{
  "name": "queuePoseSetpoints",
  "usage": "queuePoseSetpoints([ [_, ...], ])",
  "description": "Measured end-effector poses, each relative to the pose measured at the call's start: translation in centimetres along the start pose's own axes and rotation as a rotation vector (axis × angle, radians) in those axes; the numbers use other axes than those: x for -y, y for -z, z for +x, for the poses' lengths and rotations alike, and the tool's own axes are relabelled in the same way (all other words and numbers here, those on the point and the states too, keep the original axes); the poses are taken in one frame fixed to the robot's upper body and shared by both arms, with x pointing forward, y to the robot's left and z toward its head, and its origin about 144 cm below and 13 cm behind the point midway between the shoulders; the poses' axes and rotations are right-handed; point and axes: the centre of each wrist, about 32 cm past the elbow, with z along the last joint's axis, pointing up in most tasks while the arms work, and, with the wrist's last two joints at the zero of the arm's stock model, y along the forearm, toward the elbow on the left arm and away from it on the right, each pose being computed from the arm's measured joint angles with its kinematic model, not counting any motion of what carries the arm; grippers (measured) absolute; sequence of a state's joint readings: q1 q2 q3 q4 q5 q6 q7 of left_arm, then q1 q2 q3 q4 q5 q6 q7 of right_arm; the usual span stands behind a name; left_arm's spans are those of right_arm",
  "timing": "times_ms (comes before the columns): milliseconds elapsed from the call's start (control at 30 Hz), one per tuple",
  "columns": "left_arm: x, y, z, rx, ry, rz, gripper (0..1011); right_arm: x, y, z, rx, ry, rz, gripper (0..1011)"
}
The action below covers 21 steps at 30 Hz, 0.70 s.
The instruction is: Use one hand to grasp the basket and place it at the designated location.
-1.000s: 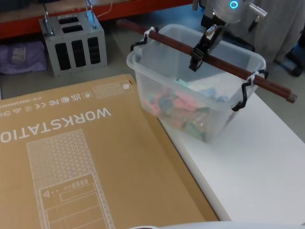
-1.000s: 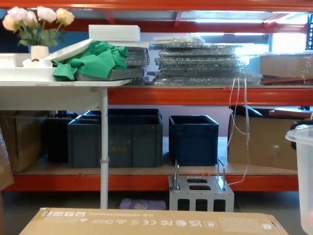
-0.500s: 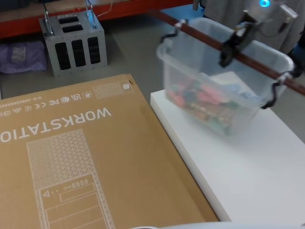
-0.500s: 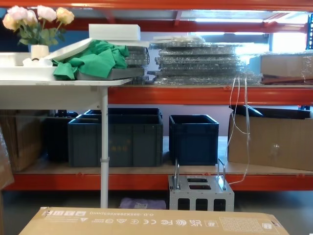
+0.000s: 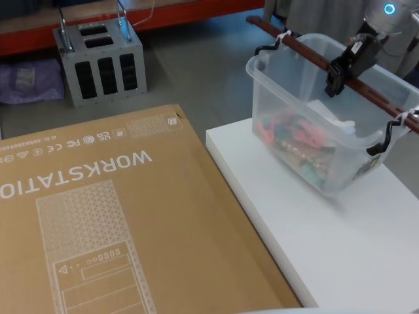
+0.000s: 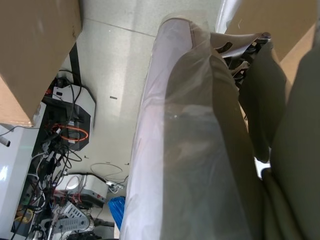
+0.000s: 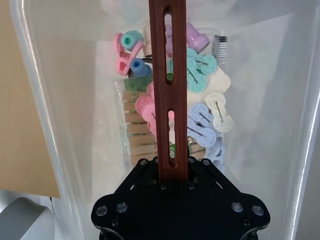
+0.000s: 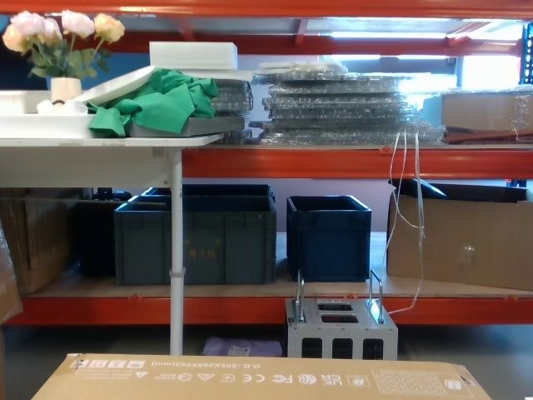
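From the head view, my right claw [image 5: 338, 70] is clamped on the reddish-brown bar handle [image 5: 308, 53] of the basket [image 5: 314, 140], near the bar's middle. The basket is a translucent whitish tub with a rolled rim, tilted, over the far right part of the white table [image 5: 314, 248]; whether its base touches the top I cannot tell. The bar's right end runs off the picture's right edge. The near half of the table is bare, smooth white. A flat brown cardboard box [image 5: 98, 222] lies along the table's left edge, and on the floor beyond stands a grey metal box [image 5: 99, 59] with two handles.

My left wrist view shows plastic-wrapped shapes and a floor with cables; I cannot tell how my left claw is set.

In my right wrist view the slotted bar runs straight into my black claw, over pastel plastic pieces [image 7: 200, 100] in the tub.

From the chest view, the cardboard edge sits low, with dark blue crates [image 8: 329, 237] on orange shelving behind.
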<state>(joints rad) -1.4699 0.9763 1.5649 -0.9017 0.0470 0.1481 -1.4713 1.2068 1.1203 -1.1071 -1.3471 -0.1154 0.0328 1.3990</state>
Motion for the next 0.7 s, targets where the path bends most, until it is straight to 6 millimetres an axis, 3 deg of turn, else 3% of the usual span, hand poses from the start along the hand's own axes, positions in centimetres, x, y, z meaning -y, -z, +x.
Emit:
queuePoseSetpoints([
  [700,0.0,0.0,0.0,0.000,0.000,0.000,0,-1.3,1.9,-1.1,-0.138,-0.046,0.014,107],
])
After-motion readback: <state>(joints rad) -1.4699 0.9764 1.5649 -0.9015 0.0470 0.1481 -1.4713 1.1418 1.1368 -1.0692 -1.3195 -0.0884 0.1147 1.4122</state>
